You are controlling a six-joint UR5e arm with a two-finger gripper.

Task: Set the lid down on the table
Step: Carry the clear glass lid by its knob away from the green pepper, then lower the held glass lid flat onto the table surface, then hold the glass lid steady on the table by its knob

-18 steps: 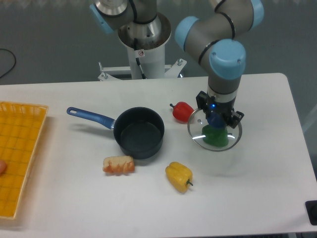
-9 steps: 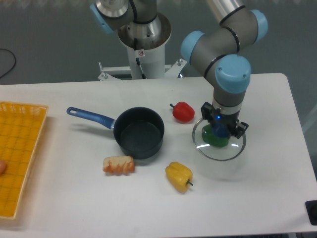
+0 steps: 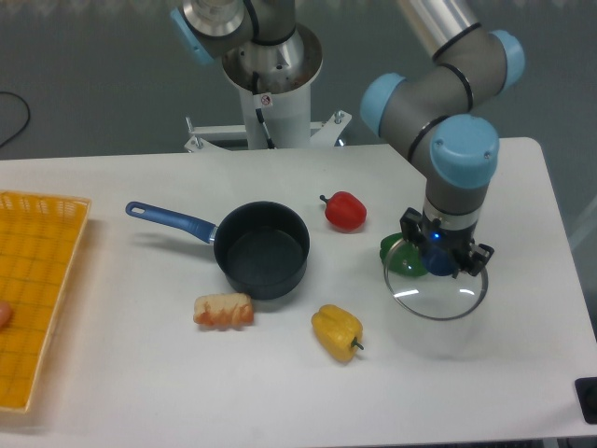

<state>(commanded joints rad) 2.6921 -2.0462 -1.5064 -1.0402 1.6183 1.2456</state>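
Note:
The round glass lid (image 3: 436, 291) with a thin metal rim hangs level well above the white table (image 3: 280, 383), at the right side. My gripper (image 3: 442, 260) is shut on the lid's blue centre knob. A green pepper (image 3: 399, 256) lies under the lid's left edge, partly seen through the glass. The dark saucepan (image 3: 261, 248) with a blue handle stands uncovered to the left.
A red pepper (image 3: 345, 211) lies behind the lid's left side. A yellow pepper (image 3: 337, 331) and a pastry (image 3: 224, 310) lie near the front. A yellow grid tray (image 3: 33, 289) sits at the far left edge.
The gripper has carried the lid to the right and slightly forward, partly off the green pepper, which now shows a little beside the lid's left rim.

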